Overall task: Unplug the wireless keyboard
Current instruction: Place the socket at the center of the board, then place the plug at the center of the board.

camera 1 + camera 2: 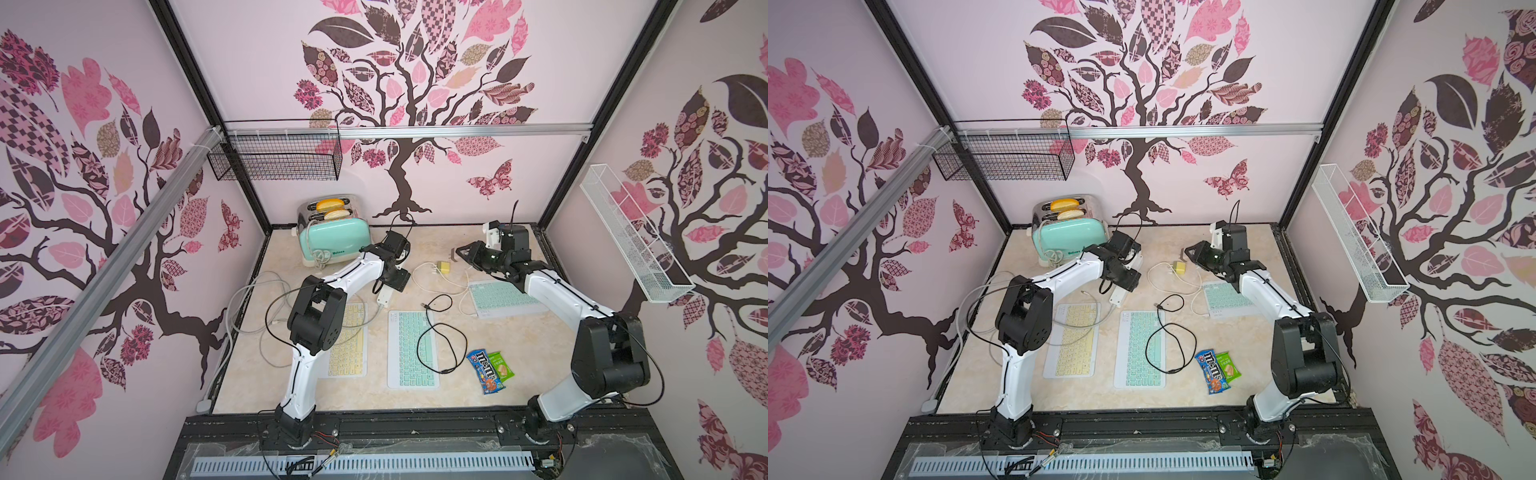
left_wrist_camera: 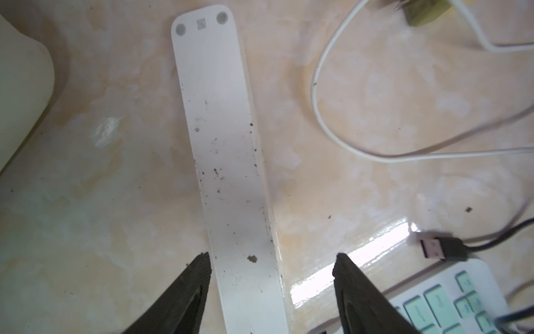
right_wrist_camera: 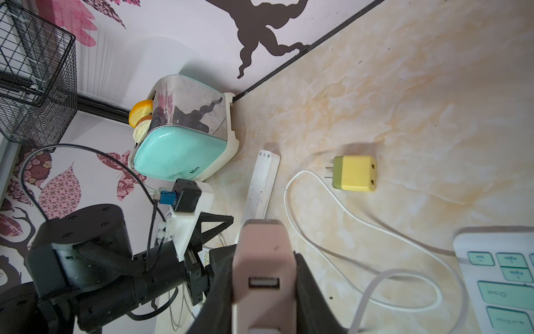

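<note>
Pale mint-keyed wireless keyboard (image 1: 498,300) lies long-axis nine-to-three at four o'clock of my nearer right gripper (image 1: 460,253), pinching a pink charger block (image 3: 261,254); left gripper (image 2: 271,257) spread astride the white power strip (image 2: 222,130).

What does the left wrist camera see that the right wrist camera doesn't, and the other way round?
Only the left wrist view shows the black USB plug lying beside a mint keyboard, and the left tool open astride the white power strip. Only the right wrist view shows the black wire basket, the bread in the toaster, and the right tool shut on a pink USB block. Both show the white power strip, the white cable and the yellow charger.
</note>
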Robot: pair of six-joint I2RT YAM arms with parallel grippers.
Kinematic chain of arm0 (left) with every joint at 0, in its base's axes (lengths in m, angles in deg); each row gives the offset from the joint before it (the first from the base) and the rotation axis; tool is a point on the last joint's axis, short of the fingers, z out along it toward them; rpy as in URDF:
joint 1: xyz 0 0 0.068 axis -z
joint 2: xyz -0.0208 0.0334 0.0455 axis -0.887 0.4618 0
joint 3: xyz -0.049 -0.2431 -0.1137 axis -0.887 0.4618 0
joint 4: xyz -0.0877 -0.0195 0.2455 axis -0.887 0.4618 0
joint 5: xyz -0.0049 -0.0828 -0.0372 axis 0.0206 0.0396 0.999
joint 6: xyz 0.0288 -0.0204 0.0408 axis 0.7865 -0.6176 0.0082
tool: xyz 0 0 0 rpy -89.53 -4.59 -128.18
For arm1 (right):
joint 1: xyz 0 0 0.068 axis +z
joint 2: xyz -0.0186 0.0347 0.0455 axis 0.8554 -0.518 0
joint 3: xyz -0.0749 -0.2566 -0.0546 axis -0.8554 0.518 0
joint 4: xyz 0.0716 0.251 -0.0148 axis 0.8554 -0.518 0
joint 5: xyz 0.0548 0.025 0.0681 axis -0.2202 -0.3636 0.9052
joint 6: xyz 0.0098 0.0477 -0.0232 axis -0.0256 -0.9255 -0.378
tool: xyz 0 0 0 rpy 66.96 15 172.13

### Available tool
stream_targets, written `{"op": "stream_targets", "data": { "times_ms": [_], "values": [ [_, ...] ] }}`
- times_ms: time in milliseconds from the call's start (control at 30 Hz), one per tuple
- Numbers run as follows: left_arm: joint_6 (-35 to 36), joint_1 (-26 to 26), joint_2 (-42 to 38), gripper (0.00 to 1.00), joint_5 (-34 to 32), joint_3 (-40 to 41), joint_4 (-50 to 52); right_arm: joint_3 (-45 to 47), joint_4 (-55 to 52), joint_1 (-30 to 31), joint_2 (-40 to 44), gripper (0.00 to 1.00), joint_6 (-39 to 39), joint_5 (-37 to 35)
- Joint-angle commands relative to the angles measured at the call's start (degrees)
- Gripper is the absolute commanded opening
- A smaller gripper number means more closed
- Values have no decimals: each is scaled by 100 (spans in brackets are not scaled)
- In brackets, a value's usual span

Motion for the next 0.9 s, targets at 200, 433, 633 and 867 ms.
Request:
{"op": "stream_targets", "data": {
  "times_ms": [200, 433, 633, 867],
  "values": [
    [-61, -58, 444, 70, -800, -111, -47, 69, 6, 0, 57, 0, 77, 4],
    [-315, -652, 429, 62, -69, -263, -161, -46, -440, 1, -15, 0, 268, -238],
    [-292, -653, 188, 66, 404, -285, -243, -596, -1424, 31, -576, 0, 573, -518],
    [-450, -633, -771, 68, 995, 369, -759, -867, -1507, 459, -964, 0, 813, -160]
  ]
}}
